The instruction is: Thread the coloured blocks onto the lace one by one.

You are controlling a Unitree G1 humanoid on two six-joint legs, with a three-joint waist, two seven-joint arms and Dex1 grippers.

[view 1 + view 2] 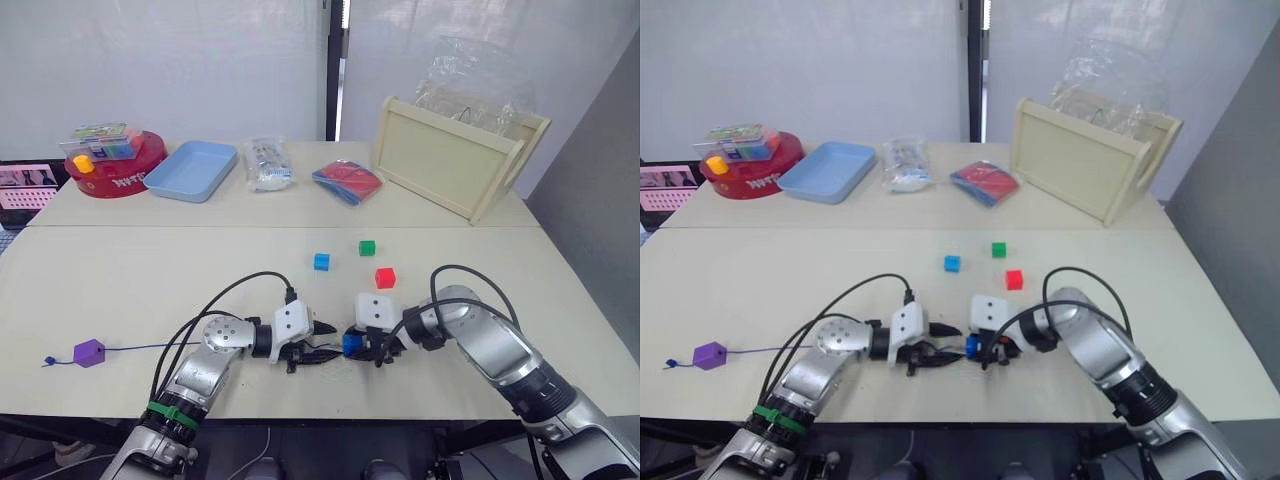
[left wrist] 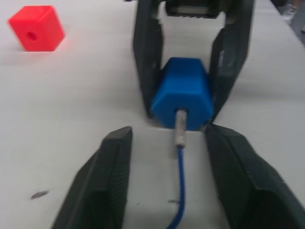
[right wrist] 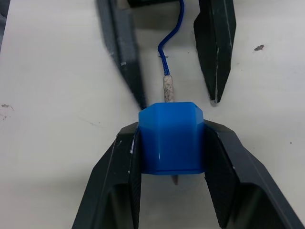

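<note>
My right gripper [image 1: 362, 347] is shut on a blue block [image 3: 170, 143], held just above the table near its front edge. The lace [image 2: 179, 191], a thin dark-blue cord, has its pale tip [image 2: 180, 128] pushed into the block's hole, and a bit of the tip pokes out the far side. My left gripper [image 1: 322, 353] faces the block with its fingers [image 2: 112, 176] open on either side of the lace, not touching it. A purple block [image 1: 89, 352] sits on the lace [image 1: 140, 348] at the far left. Red [image 1: 385, 277], light blue [image 1: 322, 261] and green [image 1: 367, 247] blocks lie loose mid-table.
Along the back stand a red round tin [image 1: 115, 170], a light-blue tray [image 1: 192, 170], a clear plastic bag [image 1: 268, 163], a red-and-blue packet [image 1: 348, 182] and a tilted wooden tray [image 1: 455, 160]. Black cables loop over both forearms.
</note>
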